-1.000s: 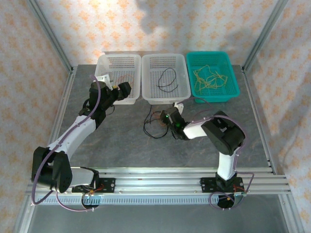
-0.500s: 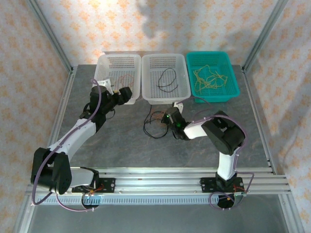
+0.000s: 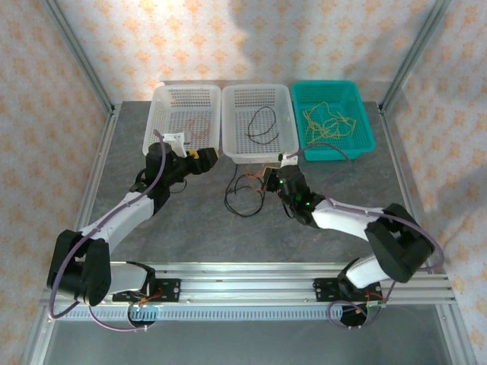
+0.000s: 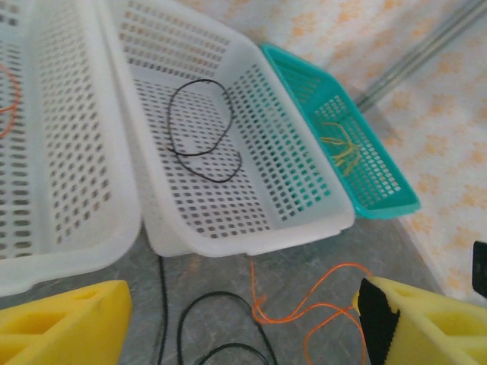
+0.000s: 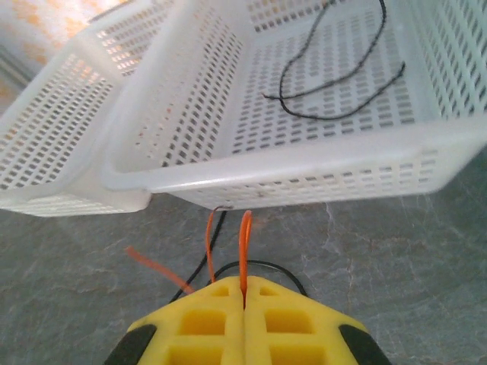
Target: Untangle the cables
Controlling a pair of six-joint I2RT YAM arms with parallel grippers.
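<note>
Grey table (image 3: 190, 220), orange cable (image 5: 245, 243) tight in the closed right gripper (image 5: 244, 287); left gripper (image 4: 237, 323) wide, empty.

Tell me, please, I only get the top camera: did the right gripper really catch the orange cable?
Observer: Yes. In the right wrist view the right gripper is shut on the orange cable, which is pinched between its jaws and sticks up from them.
Operator: And the left gripper?
Observer: In the left wrist view the left gripper is open and holds nothing; a black cable lies on the table below it.
</note>
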